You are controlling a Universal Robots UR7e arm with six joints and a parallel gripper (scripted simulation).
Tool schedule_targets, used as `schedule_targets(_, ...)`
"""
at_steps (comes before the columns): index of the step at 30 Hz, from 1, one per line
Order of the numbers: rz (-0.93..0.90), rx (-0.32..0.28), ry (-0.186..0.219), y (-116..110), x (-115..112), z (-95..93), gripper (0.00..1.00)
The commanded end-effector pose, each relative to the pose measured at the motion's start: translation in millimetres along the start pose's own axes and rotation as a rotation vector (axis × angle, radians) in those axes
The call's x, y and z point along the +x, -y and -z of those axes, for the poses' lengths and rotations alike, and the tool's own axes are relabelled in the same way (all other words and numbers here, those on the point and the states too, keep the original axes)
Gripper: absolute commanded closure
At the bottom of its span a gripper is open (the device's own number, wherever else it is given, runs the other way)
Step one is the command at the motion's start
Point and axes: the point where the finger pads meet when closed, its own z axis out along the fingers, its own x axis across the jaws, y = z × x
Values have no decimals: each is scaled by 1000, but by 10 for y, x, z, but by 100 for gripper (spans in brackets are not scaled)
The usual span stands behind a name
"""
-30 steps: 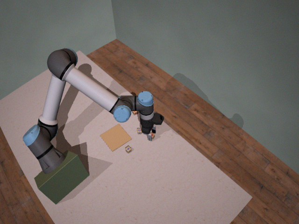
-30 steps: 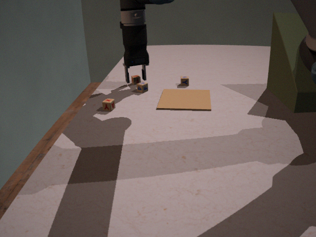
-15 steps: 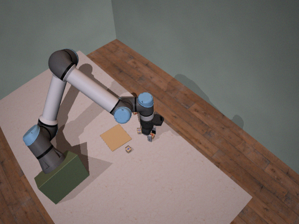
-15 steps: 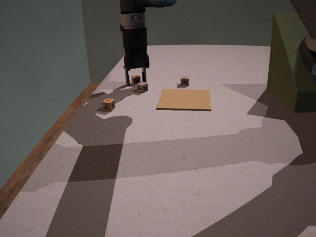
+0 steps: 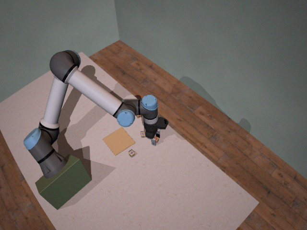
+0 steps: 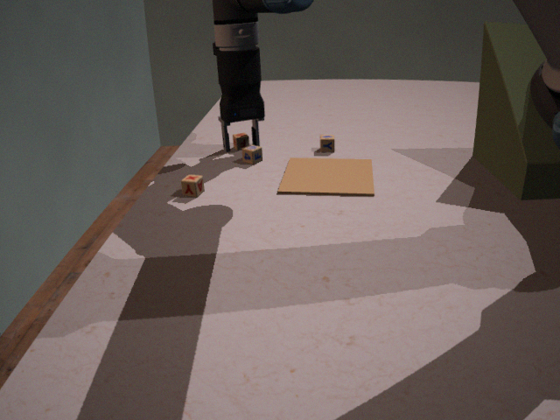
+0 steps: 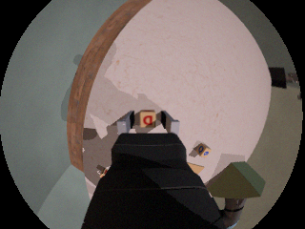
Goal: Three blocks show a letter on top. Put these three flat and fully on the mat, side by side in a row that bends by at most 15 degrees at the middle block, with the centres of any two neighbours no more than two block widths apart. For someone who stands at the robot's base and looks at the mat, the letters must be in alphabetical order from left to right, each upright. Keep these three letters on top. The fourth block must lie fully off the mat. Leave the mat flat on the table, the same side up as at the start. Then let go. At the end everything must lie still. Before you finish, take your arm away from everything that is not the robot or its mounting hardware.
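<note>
My gripper hung spread wide and grasping nothing, its fingers either side of the red-lettered block near the table edge, where wooden floor ran close by. Only the wrist view showed that block squarely between the fingers (its mark too blurred to read). A blue-lettered block sat just beside it at four o'clock, crowding that side. Another red one lay at seven o'clock, well apart. The mat lay at five o'clock, a fourth block beyond it.
</note>
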Motion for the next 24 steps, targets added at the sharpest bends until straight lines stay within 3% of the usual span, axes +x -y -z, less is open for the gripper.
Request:
schedule_targets(1, 0, 1, 1, 4, -3, 8, 0)
schedule_targets(11, 0, 1, 1, 4, -3, 8, 0)
schedule_targets(12, 0, 1, 1, 4, -3, 8, 21)
schedule_targets(24, 0, 1, 1, 4, -3, 8, 21)
